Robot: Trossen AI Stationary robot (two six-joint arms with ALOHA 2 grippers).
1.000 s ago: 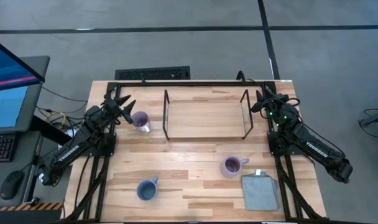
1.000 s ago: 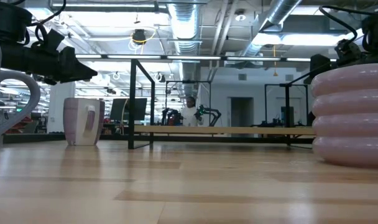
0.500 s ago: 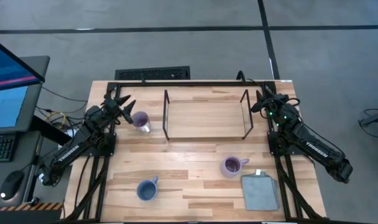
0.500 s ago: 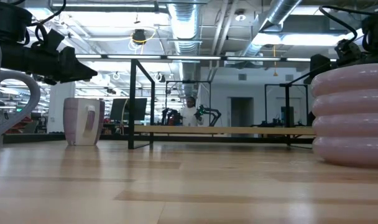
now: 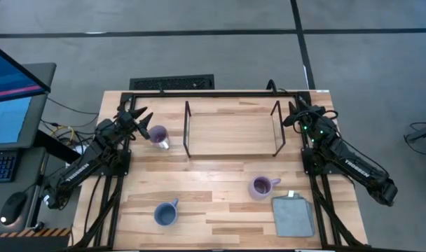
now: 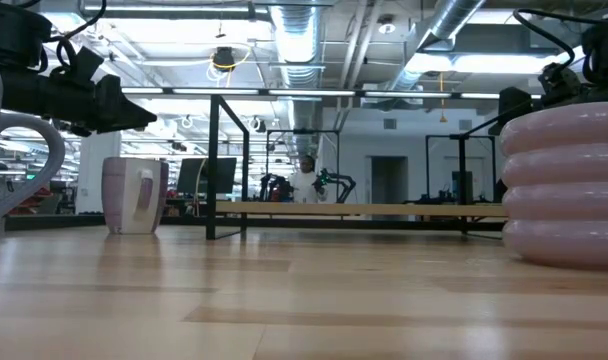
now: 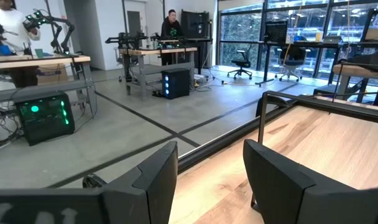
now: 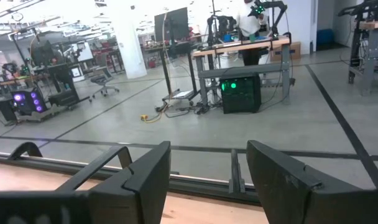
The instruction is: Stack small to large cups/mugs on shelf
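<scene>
The shelf (image 5: 230, 133), a light wooden board with black wire frames at both ends, lies at the table's far middle. A light purple mug (image 5: 158, 136) stands upright just left of it, also in the low view (image 6: 134, 195). A second purple mug (image 5: 261, 187) stands right of centre near the front; a blue mug (image 5: 165, 213) stands at the near left. My left gripper (image 5: 139, 117) hovers open, level, just beyond the left purple mug, with nothing between its fingers (image 7: 207, 180). My right gripper (image 5: 291, 115) hovers open at the far right by the shelf's right frame.
A grey folded cloth (image 5: 293, 215) lies at the near right corner. A black rail (image 5: 220, 93) runs along the table's far edge. Monitors and a keyboard (image 5: 3, 164) stand off the table's left. Bare tabletop (image 5: 213, 175) lies between the shelf and the front mugs.
</scene>
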